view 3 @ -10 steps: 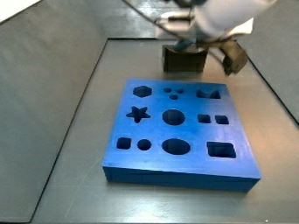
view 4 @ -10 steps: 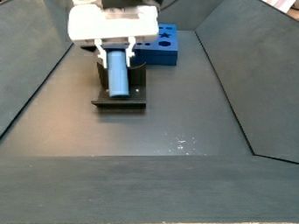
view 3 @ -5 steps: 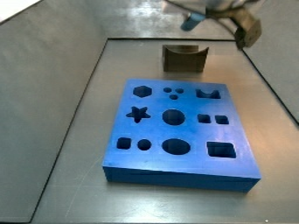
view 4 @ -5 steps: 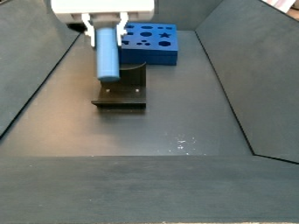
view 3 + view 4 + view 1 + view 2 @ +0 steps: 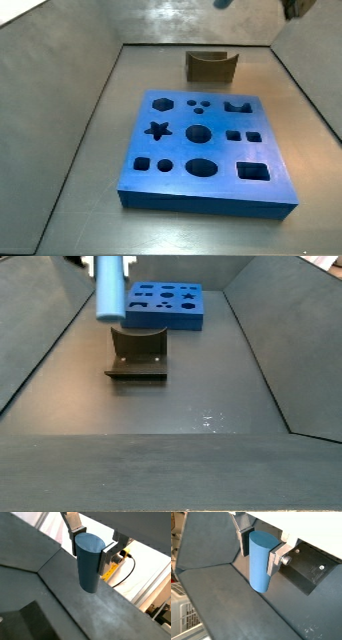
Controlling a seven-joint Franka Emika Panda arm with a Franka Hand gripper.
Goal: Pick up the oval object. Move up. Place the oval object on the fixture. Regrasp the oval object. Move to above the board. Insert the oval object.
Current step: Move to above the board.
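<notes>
Above the dark floor point(image 5: 201, 406) the tool point(image 5: 92, 548) — clamping the oval object point(image 5: 108, 286) — has risen clear of the fixture point(image 5: 139, 353).

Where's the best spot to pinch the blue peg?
Near its upper end, from above, on the two broad sides. The peg hangs at a slant, and the gripper already holds it there, one finger pressed against each side, leaving the lower end free.

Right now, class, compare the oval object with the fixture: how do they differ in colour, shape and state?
The oval object is pale blue; the fixture is olive-brown. The oval object is a long smooth peg hanging at a slant; the fixture is a squat block with a U-shaped notch in its top. The oval object is clamped in the gripper, lifted off the floor; the fixture sits on the floor with its notch empty. Both are far smaller than the board.
</notes>
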